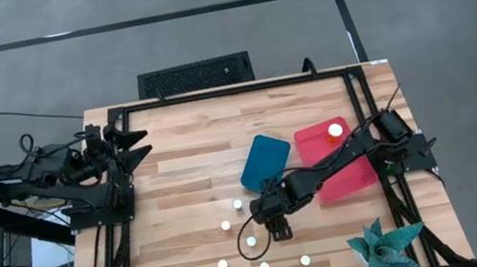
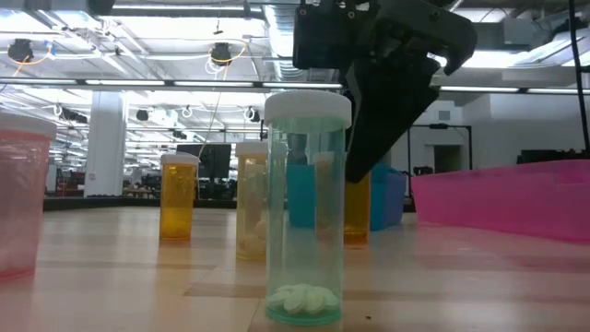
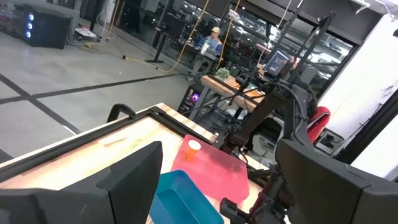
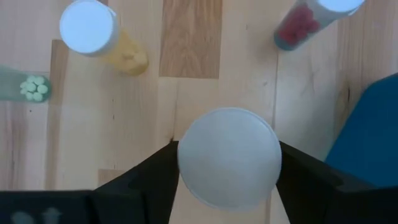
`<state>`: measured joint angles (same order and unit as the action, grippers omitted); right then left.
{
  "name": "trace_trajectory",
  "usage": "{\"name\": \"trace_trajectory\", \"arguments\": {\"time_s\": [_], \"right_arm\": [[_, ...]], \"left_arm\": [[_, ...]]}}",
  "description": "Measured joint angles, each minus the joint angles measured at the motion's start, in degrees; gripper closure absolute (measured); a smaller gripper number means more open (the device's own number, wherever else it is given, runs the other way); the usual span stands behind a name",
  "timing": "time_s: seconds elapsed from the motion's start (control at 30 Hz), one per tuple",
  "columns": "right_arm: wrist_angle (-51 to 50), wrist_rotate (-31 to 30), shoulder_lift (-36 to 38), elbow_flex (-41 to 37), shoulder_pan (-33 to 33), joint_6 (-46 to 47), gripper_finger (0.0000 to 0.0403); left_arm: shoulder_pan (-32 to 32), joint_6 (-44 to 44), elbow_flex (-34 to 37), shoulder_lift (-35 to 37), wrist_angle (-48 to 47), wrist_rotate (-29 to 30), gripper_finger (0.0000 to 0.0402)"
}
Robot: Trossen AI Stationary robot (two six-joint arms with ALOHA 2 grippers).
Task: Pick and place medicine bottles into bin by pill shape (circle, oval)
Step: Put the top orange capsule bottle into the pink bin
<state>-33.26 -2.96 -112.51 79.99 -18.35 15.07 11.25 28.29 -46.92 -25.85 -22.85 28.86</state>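
Your right claw point(image 4: 227, 163) hangs over a white-capped bottle point(image 4: 227, 157) on the table point(image 4: 186, 50) — fingers flank the cap; whether they pinch it, you cannot tell.

Teal paper plant point(image 1: 386, 247) at the wooden table's point(image 1: 187, 176) five o'clock corner; black floor grate point(image 1: 195, 74) at twelve

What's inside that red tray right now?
One white-capped bottle stands upright in the red tray, near its far end. The right arm stretches across the tray's middle, so anything under it stays hidden. The tray's visible parts look bare otherwise.
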Motion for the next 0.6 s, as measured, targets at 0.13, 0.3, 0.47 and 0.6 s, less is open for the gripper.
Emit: {"name": "trace_trajectory", "arguments": {"time_s": [0.13,0.3,0.47,0.6], "right_arm": [[0.04,-0.11,0.0,0.0,0.0,-0.02,0.0185],[0.09,-0.17,0.04,0.0,0.0,0.11,0.0205],[-0.07,-0.14,1.56,0.0,-0.07,1.9,0.0191],[-1.06,-0.28,5.21,0.0,-0.07,2.03,0.0193]], "left_arm": [[-0.01,0.0,0.0,0.0,0.0,0.0,0.009],[-0.02,0.0,0.0,0.0,0.0,0.0,0.009],[0.0,0.17,0.0,0.0,0.01,-0.02,0.009],[0.0,0.24,0.0,0.0,0.0,-0.02,0.009]]}}
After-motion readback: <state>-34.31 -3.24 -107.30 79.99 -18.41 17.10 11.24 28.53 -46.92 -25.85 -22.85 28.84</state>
